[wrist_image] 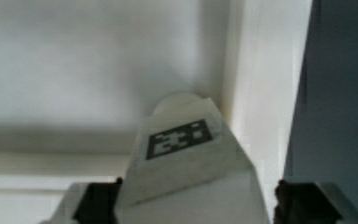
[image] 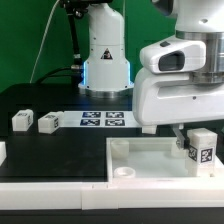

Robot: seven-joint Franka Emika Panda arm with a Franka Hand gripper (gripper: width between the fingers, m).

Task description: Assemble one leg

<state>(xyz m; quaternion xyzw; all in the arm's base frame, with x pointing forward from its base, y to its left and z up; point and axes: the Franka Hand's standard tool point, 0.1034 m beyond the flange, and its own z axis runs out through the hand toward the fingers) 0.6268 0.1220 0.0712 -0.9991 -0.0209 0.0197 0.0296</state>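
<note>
My gripper (image: 196, 133) is closing on a leg (image: 203, 149), a small white block with a black-and-white marker on its face. The leg stands at the corner of the large white tray-like piece (image: 150, 158) at the exterior view's right. In the wrist view the leg (wrist_image: 185, 150) sits between both fingers (wrist_image: 98, 203), above the tray's white floor and raised rim (wrist_image: 265, 60). My gripper (wrist_image: 199, 206) does not yet touch the leg on both sides. Whether the leg rests in the corner socket is hidden.
Two more legs (image: 22, 121) (image: 47, 122) stand on the black table at the exterior view's left. The marker board (image: 103, 120) lies behind the tray. The robot base (image: 105, 55) stands at the back. Black table (wrist_image: 348, 90) lies beside the rim.
</note>
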